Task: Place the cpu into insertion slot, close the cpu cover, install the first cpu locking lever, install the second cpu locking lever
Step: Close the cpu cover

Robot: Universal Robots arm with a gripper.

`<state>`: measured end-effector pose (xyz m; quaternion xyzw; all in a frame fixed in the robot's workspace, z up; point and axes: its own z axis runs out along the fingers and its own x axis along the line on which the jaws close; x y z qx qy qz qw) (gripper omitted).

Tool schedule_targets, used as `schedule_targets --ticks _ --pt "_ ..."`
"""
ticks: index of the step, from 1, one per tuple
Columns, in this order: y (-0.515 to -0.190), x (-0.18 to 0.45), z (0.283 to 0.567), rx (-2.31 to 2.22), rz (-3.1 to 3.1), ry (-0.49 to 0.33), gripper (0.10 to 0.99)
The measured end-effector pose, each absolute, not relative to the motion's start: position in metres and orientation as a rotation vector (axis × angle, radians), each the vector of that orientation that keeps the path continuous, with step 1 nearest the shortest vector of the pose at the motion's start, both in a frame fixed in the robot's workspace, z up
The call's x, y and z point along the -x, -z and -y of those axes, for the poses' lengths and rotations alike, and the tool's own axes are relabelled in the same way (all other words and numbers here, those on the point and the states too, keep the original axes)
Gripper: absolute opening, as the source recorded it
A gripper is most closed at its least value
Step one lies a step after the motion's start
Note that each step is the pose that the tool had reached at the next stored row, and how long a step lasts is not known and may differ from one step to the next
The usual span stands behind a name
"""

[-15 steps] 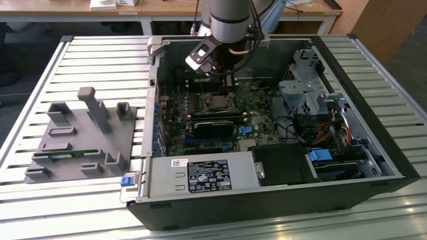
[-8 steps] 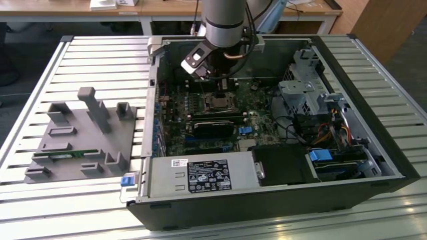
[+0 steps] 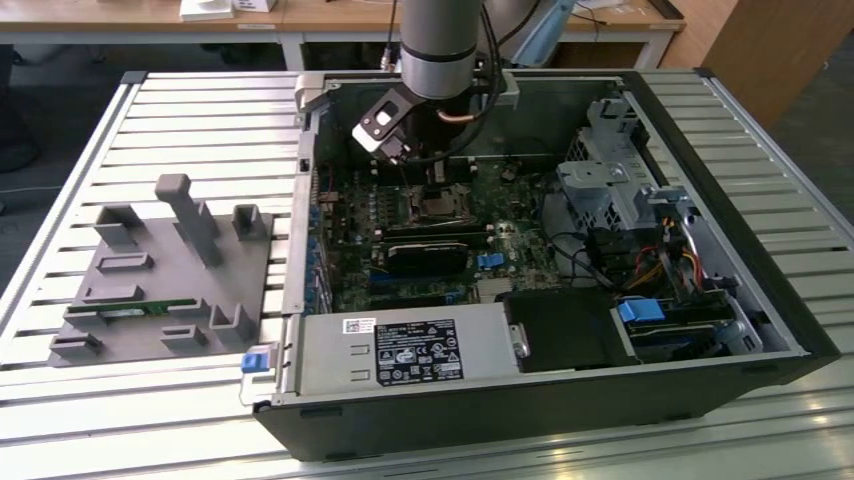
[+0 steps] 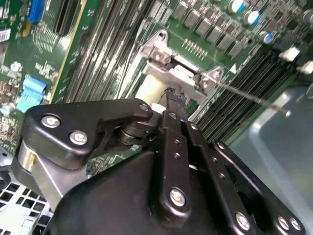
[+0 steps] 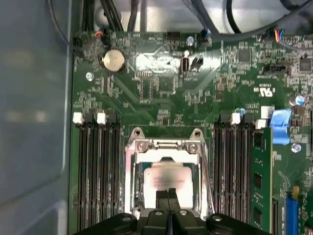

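In the exterior view, the arm [image 3: 441, 50] is reaching down into the open case [image 3: 801, 330] on the slatted table [image 3: 200, 130]. The gripper [image 3: 430, 172] is hanging just above the socket [image 3: 435, 206] on the board [image 3: 400, 215]. A grey fixture [image 3: 160, 270] is lying well apart, at the exterior view's left.

In the second wrist view, the gripper [image 4: 172, 100] is showing its black fingers [image 4: 168, 132] drawn together to a narrow tip, with nothing seen between them. That tip is sitting over the pale cpu [image 4: 149, 90], right by the hinged end of the cover [image 4: 183, 73]. A thin lever [image 4: 254, 100] is sticking out free beside the socket, so I judge it is not latched.

In the first wrist view, the cpu [image 5: 168, 176] is lying flat in the slot, and the cover [image 5: 166, 145] is framing it between the memory slots [image 5: 98, 171]. The gripper [image 5: 168, 195] is standing with its tip on, or just over, the chip's top; I cannot tell whether they are touching, nor whether the cover is fully down.

I judge the work is sitting between seating the cpu and closing the cover, with one lever not yet latched. Any move from here is calling for a light, straight touch that is keeping the chip flat and not dragging it sideways.
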<state>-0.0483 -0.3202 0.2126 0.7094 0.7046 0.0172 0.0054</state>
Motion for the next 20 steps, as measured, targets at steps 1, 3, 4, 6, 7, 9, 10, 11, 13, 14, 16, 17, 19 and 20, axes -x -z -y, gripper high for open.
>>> schedule_targets --ticks 1,3,4,6,7,9,10,11,13,14,16,17,19,20 --pt "-0.212 0.0489 0.3202 -2.221 -2.206 -0.054 0.106" --pt "-0.2105 0.0496 0.3203 -2.221 -2.206 -0.054 0.106" --pt "-0.2097 0.0503 0.3202 -2.221 -2.206 -0.054 0.106" --pt "-0.2084 0.0525 0.3202 -2.221 -2.206 -0.054 0.106" --pt "-0.2077 0.0534 0.3202 -2.221 -2.206 -0.054 0.106" --pt "-0.2063 0.0546 0.3202 -2.221 -2.206 -0.054 0.106" --pt "-0.2057 0.0547 0.3202 -2.221 -2.206 -0.054 0.106" --pt "-0.2052 0.0547 0.3202 -2.221 -2.206 -0.054 0.106" --pt "-0.2045 0.0547 0.3202 -2.221 -2.206 -0.054 0.106" --pt "-0.2041 0.0547 0.3202 -2.221 -2.206 -0.054 0.106" --pt "-0.2034 0.0547 0.3202 -2.221 -2.206 -0.054 0.106" --pt "-0.2032 0.0547 0.3202 -2.221 -2.205 -0.052 0.106" --pt "-0.2028 0.0547 0.3202 -2.22 -2.205 -0.051 0.106" --pt "-0.2024 0.0547 0.3202 -2.219 -2.204 -0.05 0.106"
